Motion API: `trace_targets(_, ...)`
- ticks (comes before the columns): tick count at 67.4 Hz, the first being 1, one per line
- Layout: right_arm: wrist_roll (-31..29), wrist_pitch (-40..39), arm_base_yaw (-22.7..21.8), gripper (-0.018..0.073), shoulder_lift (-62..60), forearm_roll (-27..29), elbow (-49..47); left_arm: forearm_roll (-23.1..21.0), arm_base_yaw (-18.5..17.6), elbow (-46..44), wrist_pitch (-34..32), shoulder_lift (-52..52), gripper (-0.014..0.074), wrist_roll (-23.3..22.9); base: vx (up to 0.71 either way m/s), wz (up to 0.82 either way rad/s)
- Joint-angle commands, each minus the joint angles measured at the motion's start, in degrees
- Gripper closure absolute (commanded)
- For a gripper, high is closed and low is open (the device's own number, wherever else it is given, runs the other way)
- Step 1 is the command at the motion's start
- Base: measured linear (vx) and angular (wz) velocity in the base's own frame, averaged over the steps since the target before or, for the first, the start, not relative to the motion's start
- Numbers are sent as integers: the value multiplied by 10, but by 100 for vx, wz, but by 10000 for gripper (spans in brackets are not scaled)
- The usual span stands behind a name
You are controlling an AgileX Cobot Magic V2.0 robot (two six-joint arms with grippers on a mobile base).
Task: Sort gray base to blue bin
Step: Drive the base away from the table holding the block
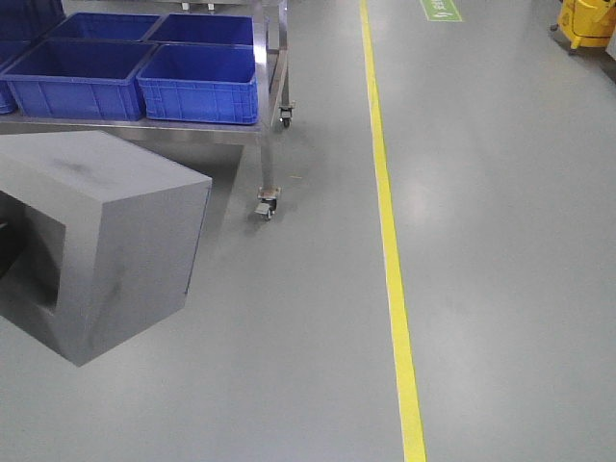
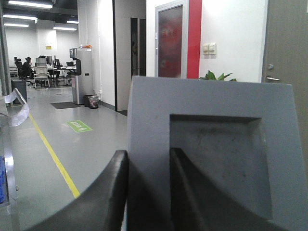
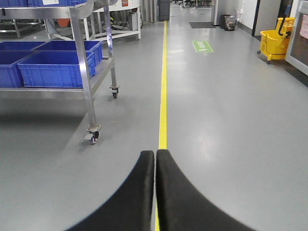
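The gray base (image 1: 106, 241) fills the lower left of the front view, held up close to the camera with its recessed opening facing left. In the left wrist view the gray base (image 2: 211, 144) stands right in front, and my left gripper (image 2: 149, 156) is shut on the wall beside its square recess, one finger outside and one inside. Several blue bins (image 1: 197, 82) sit on a steel cart's lower shelf at the upper left. My right gripper (image 3: 155, 156) is shut on nothing, pointing along the floor, with blue bins (image 3: 55, 67) far off to its left.
The steel cart (image 1: 272, 125) on castors stands left of a yellow floor line (image 1: 390, 250). A yellow mop bucket (image 3: 276, 38) is at the far right. A green floor sign (image 3: 202, 45) lies ahead. An office area and a door show in the left wrist view.
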Motion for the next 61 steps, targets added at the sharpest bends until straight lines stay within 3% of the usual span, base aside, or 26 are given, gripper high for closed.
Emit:
trace_targets(1,-6,-41,-1,564,10,-4,1,-4,-2,-19,-56,3,603,-3,39,9)
trace_targets(41,-6,-41,-1,564,10,-4,1,-4,-2,-19,-56,3,603,-3,40,8)
trace_targets(61,-6,-41,-1,564,10,-4,1,-4,-2,-19,-56,3,603,-3,33,31)
